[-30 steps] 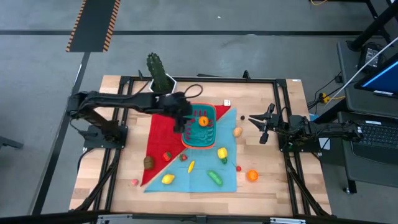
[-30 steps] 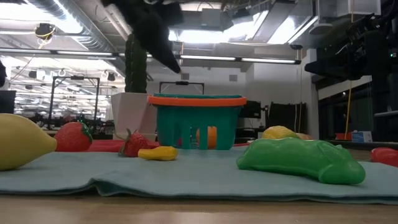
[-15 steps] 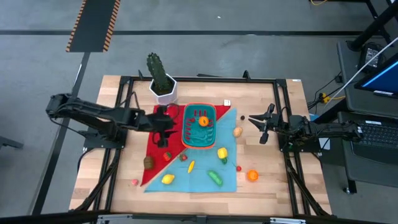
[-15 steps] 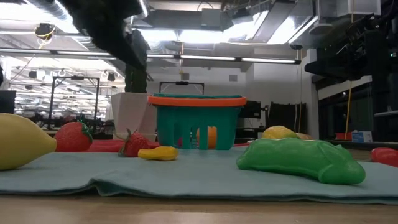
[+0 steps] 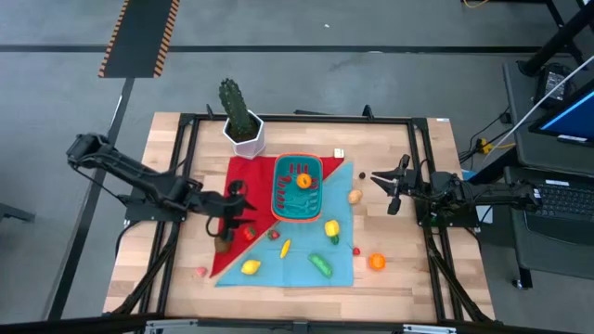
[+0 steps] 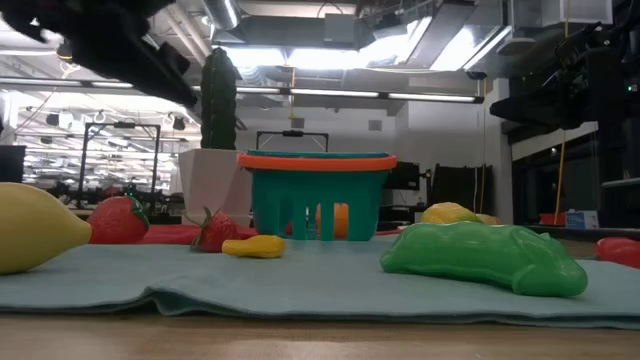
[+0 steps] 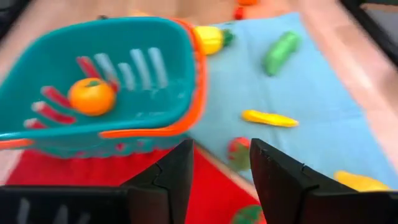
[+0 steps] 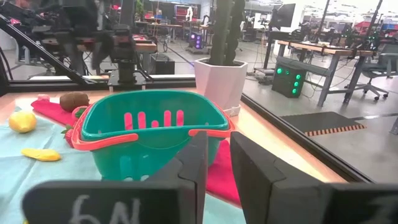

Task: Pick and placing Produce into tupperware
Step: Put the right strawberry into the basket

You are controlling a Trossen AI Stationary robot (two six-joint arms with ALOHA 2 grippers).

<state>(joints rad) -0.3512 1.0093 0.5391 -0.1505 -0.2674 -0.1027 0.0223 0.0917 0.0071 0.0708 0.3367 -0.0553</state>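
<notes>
My left jaws (image 5: 238,210) hung spread and empty over the red cloth (image 5: 243,188), just beside the rounded teal plastic container with the orange-red rim (image 5: 297,186), which held one small orange fruit (image 5: 303,181). My right jaws (image 5: 385,187) waited beyond the container's far side, nearly pressed together.

Seen from above, the teal tupperware (image 5: 297,187) stands open-topped at mid-table, one orange (image 5: 303,181) inside. A cactus in a white pot (image 5: 242,122) rises at its 10 o'clock. Scattered produce crowds the cloth from 4 to 8 o'clock. The left gripper (image 5: 234,210) hovers at 8 o'clock; bare wood lies at 3 o'clock.
</notes>
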